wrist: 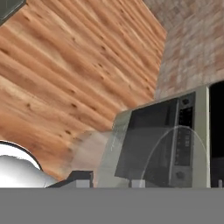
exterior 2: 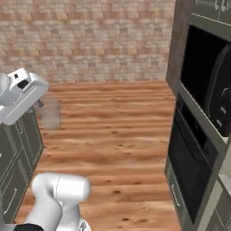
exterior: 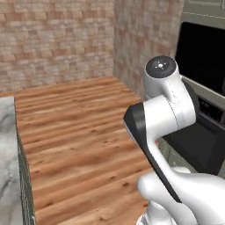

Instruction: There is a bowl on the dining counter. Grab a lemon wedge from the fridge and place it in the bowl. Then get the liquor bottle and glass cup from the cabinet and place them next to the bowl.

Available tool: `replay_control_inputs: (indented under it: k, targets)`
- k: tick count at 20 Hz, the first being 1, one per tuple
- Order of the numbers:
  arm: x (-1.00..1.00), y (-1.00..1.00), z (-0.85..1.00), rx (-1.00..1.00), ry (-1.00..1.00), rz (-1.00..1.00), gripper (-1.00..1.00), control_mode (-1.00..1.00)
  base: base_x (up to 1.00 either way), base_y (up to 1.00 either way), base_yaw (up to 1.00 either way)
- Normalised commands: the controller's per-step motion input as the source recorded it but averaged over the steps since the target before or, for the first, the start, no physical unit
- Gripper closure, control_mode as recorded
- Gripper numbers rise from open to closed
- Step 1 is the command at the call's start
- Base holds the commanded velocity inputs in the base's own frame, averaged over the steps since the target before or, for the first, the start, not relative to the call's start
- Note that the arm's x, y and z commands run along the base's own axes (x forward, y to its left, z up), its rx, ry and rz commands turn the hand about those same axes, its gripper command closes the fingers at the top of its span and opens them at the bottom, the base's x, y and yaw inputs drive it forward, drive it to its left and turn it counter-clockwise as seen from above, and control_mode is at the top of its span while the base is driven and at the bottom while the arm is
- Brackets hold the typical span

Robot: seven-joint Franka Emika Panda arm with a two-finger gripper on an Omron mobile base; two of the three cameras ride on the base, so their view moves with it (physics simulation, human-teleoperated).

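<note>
your hand [exterior 2: 39, 104] is clamped on the glass cup [exterior 2: 49, 113], carried upright over the wood floor [exterior 2: 113, 131] toward the tabletop.

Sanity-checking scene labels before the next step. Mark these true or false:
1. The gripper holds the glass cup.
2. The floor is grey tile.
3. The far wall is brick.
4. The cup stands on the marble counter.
1. True. The gripper is shut on the glass cup.
2. False. The floor is brown wooden planks.
3. True. The wall behind the floor is pale brick.
4. False. The cup hangs in the gripper above the floor, and the marble counter is off to the arm's left.
</note>
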Motion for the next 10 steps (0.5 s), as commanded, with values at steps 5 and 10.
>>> replay_control_inputs:
  k: [5, 10]
  targets:
    - [0.00, 0.00, 0.00, 0.00, 0.00, 0.00, 1.00, 1.00, 1.00, 0.00, 0.06]
    - [0.00, 0.00, 0.00, 0.00, 0.00, 0.00, 1.00, 1.00, 1.00, 0.00, 0.07]
